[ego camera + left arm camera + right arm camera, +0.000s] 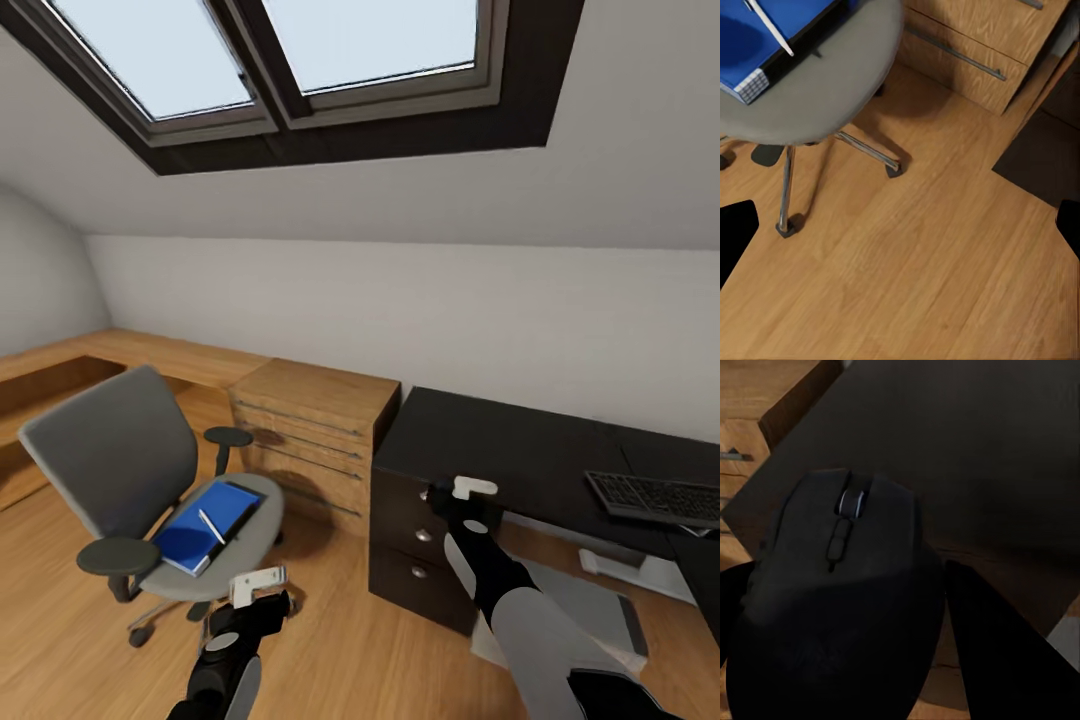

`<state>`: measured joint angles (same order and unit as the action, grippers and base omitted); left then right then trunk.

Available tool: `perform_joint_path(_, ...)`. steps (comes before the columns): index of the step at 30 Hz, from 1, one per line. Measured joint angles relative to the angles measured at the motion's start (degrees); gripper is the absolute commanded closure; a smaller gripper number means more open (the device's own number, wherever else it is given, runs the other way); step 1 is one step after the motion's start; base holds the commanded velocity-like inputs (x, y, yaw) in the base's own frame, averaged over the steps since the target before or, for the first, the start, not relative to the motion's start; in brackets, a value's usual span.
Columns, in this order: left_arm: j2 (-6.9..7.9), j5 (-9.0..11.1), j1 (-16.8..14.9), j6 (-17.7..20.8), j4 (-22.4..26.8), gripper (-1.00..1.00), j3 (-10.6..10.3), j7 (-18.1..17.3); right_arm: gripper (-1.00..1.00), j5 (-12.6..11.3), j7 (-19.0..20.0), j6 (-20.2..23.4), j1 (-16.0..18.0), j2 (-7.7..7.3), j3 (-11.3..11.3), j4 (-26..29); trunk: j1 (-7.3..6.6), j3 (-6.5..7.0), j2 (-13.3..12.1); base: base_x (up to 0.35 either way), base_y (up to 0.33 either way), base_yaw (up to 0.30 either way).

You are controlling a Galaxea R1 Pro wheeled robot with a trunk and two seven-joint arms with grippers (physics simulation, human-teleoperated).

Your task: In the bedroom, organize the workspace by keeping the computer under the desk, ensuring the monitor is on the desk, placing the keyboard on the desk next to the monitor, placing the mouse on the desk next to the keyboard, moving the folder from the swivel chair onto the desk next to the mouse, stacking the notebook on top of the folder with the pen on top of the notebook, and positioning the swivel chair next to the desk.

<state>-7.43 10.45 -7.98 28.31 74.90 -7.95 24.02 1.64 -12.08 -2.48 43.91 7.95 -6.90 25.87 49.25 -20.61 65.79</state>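
A: Black and matte, the mouse (840, 600) is seen held between the two fingers of the right gripper (847, 660); the jaws are pressed against its sides, with the scroll wheel facing the camera. Can its location be confirmed?

B: Confirmed. In the head view the right gripper (462, 500) is positioned at the front edge of the desk (510, 450), near its left end, above the drawers (420, 535) with round silver knobs. The mouse itself is hidden there by the wrist. In the right wrist view the black desktop (975, 457) is seen beyond the mouse.

A: What else is located on the desk?

B: The keyboard (655, 497) is laid on the right part of the desktop, well apart from the gripper.

A: And the left side?

B: The left gripper (262, 590) is held low over the oak floor (915, 262), just in front of the swivel chair (130, 470). Its jaws are spread wide, as shown by the dark fingertips (735, 232) at opposite edges of the left wrist view, and nothing is gripped.

A: The chair load?

B: The blue folder (205, 525) is laid flat on the grey seat, with the white pen (211, 526) on top. A dark edge is visible along the folder's right side; whether it is the notebook cannot be told. An oak dresser (315, 435) is placed between chair and desk.
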Motion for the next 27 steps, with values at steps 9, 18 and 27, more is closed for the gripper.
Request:
perform_joint_path(9, -0.06, -0.12, -0.01, -0.07, -0.38, -1.0, -0.96, 0.04, 1.0, -0.05, 0.94, 0.18, -0.01, -0.01, 0.01, -0.24, 0.0, -0.2, 0.0, 0.301, -0.141, 0.051)
perform_joint_path(18, -0.06, -0.15, 0.0, -0.08, -0.7, -1.0, -0.98, 0.12, 1.0, 0.0, 0.96, 0.1, -0.01, -0.05, 0.0, -0.2, 0.0, -0.21, 0.0, 0.298, -0.089, 0.0)
perform_joint_path(27, 0.01, -0.06, 0.02, -1.35, 0.48, -1.0, -0.75, 0.22, 1.0, -0.08, 2.1, 0.26, -0.01, -0.12, -0.05, -0.25, 0.0, -0.21, 0.0, 0.317, -0.104, 0.0)
